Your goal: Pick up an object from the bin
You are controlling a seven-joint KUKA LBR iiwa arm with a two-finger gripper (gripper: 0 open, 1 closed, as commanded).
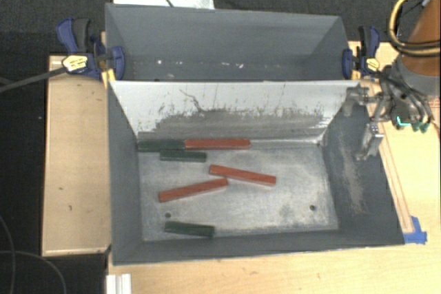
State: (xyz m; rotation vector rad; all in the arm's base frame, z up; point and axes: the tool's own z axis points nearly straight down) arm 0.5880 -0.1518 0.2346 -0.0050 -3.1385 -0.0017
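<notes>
Bin [358,217] count: 6 sticks, 2 kinds. 3 red sticks: one [217,144] along the back wall, two [242,175] [193,190] mid-floor. 3 dark green sticks: two [160,145] [183,156] near the back-left corner, one [189,230] by the front edge.

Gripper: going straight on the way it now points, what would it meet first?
Probably the bin's bare right wall; the gripper hangs over it, well right of the nearest red stick. Depth is unclear.
</notes>
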